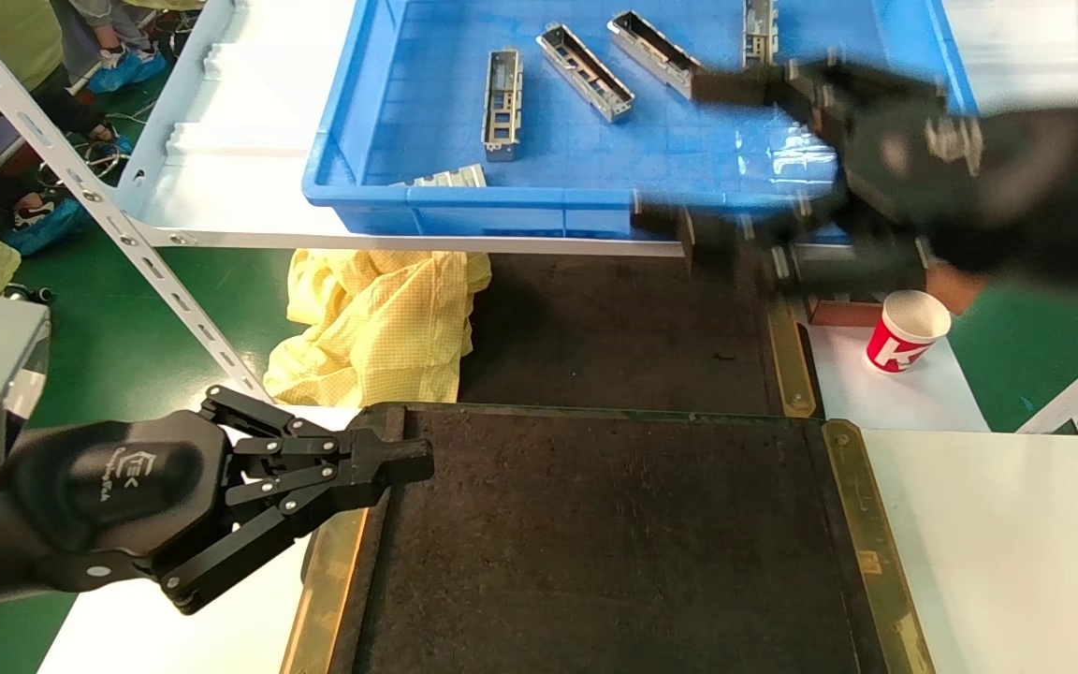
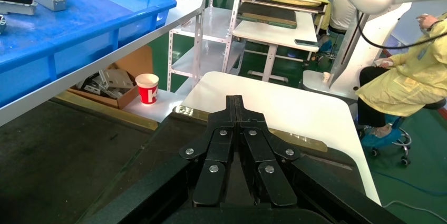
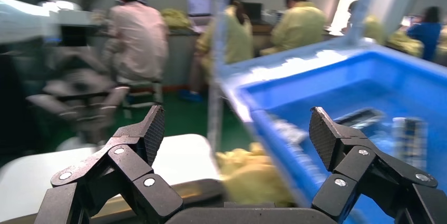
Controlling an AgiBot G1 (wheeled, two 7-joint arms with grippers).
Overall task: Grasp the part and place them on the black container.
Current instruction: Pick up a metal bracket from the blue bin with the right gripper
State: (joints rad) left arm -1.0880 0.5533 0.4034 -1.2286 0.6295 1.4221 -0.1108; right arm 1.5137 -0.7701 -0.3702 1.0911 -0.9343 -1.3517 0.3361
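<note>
**Right tool poised at blue bin as black tray waits bare**

The right tool [image 1: 721,154], spread wide with nothing between its fingers, is seen at the near right corner of the shallow blue plastic bin [image 1: 464,201], which sits on a white shelf surface [image 1: 221,201]. Its two ribbed pads [image 3: 153,129] are shown well apart in the right wrist view, with the bin's wall ahead of them.

Several slim silver-grey metal channel bars with rectangular cut-out windows lie loose on the bin floor. One part [image 1: 502,103] lies lengthwise near the middle, a second [image 1: 586,71] and a third [image 1: 656,52] lie at an angle beside it, and a fourth [image 1: 760,28] is seen to the right of the third. Another [image 1: 450,177] rests against the near wall. None is gripped.

Below, the large flat black felt-surfaced tray [image 1: 595,543] with brass-coloured side strips [image 1: 871,543] carries no part yet. The left tool [image 1: 403,461], clenched on nothing, is parked over the tray's far left corner.

The reach into the bin is judged to be the step in hand. It would be done well if one bar were singled out, the fingers turned across its narrow width and lowered astride its middle, clear of its neighbours and the bin wall, so that the bar lifts level. The third bar, nearest the tool, looks the readiest choice.

A crumpled yellow garment [image 1: 375,328] and a red-and-white paper cup [image 1: 907,330] lie below the shelf.
</note>
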